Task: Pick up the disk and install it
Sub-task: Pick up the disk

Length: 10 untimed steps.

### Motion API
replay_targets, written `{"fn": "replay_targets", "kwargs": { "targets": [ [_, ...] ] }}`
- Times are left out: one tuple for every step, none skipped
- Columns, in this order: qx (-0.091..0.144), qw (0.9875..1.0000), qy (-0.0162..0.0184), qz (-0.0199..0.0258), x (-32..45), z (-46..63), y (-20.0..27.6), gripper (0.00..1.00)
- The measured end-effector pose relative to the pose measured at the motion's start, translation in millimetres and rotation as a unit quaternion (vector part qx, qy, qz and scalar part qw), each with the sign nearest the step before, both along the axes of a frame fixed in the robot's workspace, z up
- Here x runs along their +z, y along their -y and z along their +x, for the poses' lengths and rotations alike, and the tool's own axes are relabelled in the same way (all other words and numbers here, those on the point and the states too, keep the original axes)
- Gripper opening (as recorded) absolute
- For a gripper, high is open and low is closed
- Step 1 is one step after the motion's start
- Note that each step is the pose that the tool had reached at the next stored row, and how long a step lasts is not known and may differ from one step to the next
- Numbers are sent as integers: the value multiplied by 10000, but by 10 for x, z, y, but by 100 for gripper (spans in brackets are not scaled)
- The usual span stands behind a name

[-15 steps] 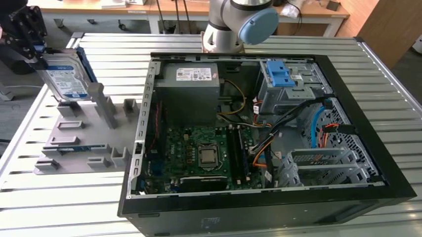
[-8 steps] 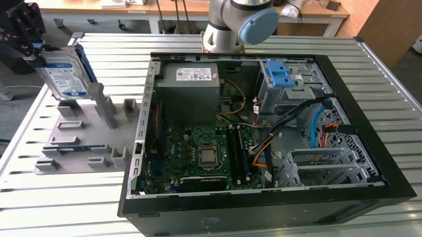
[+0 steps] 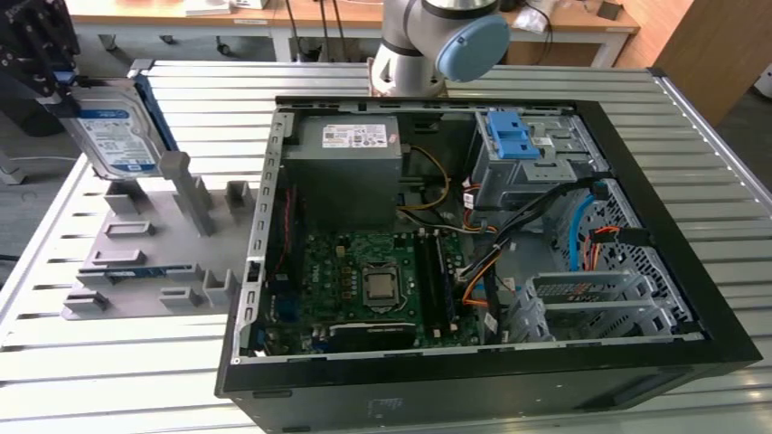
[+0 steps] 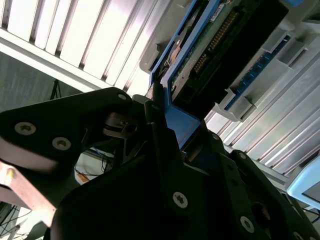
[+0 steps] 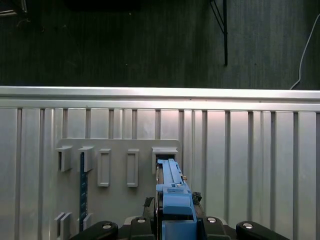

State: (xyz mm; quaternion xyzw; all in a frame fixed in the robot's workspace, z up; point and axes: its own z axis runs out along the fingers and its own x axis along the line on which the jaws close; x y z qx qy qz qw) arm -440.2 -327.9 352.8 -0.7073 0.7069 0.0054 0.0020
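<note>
Disk in claw, slatted table, dark floor

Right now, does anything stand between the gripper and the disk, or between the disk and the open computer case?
Nothing separates them: the gripper is shut on the disk by its blue frame. Toward the computer case, a tall grey fixture post stands beside the disk, and the case's side wall rises beyond it.

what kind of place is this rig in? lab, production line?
Probably a robotics lab bench for computer assembly trials: an open computer case on a slatted metal table, a robot arm at the case's far side, and a grey parts holder beside it. The gripper grips the disk at that holder.
</note>
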Motion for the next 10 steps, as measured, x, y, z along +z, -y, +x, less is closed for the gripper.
{"fn": "replay_targets", "kwargs": {
  "targets": [
    [0,10000,1,1,10,0,0,36],
    [0,10000,1,2,21,-1,0,36],
    [0,10000,2,2,32,-1,0,36],
    [0,10000,3,3,43,-1,0,36],
    [0,10000,3,4,54,-1,0,36],
    [0,10000,4,5,64,-1,0,36],
    [0,10000,5,6,75,-2,0,36],
    [0,10000,5,6,87,-2,0,36],
    [0,10000,6,7,97,-2,0,36],
    [0,10000,6,7,108,-2,0,36]
  ]
}}
